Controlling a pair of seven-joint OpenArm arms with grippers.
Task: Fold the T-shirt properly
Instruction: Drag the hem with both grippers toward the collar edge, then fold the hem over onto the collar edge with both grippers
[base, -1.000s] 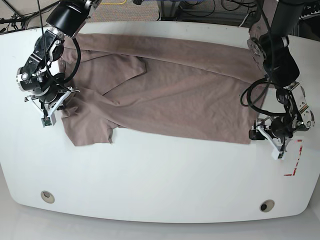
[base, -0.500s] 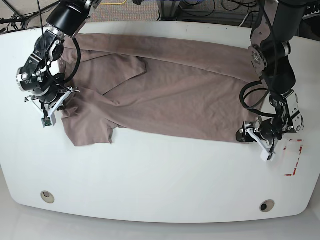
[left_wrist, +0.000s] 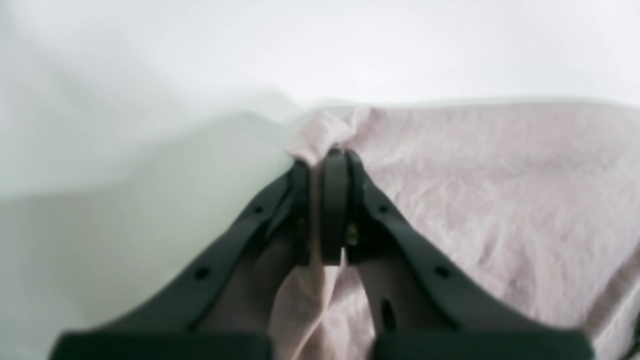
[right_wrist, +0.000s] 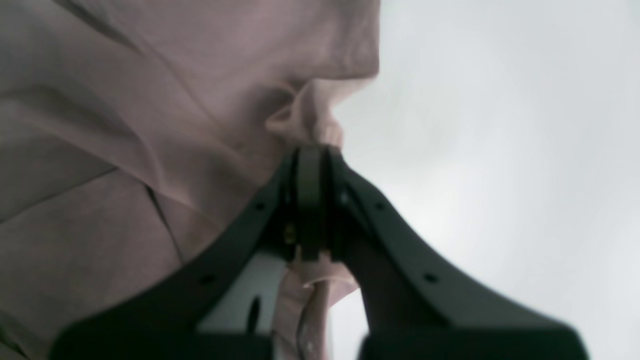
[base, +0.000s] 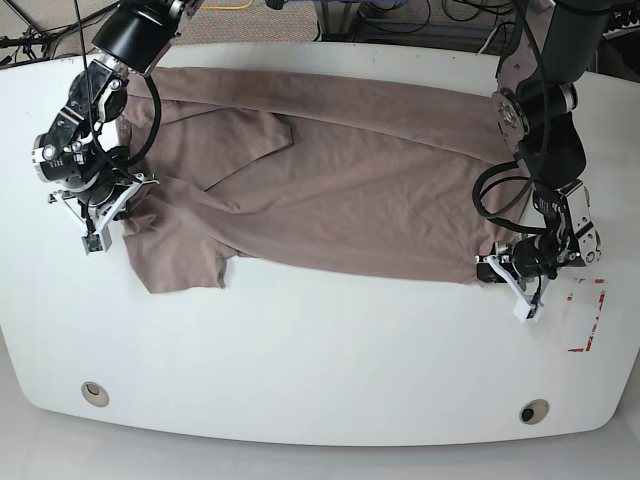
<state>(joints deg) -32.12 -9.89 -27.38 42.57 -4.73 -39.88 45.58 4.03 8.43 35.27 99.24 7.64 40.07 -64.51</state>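
Note:
The mauve-brown T-shirt (base: 330, 190) lies spread across the white table (base: 320, 350), one sleeve folded over its upper left part. My left gripper (base: 497, 266), on the base view's right, is shut on the shirt's lower right corner; the left wrist view shows its jaws (left_wrist: 320, 165) pinching a bunched fold of the shirt (left_wrist: 475, 190). My right gripper (base: 122, 203), on the base view's left, is shut on the shirt's left edge; the right wrist view shows its jaws (right_wrist: 312, 155) closed on a gathered fold of cloth (right_wrist: 150, 125).
Red tape marks (base: 590, 320) lie on the table at the right. Two round holes (base: 95, 392) (base: 533, 411) sit near the front edge. Cables and equipment lie beyond the back edge.
My left gripper has moved left from the bare table to the shirt's lower right corner and closed on it. The right gripper has stayed where it was.

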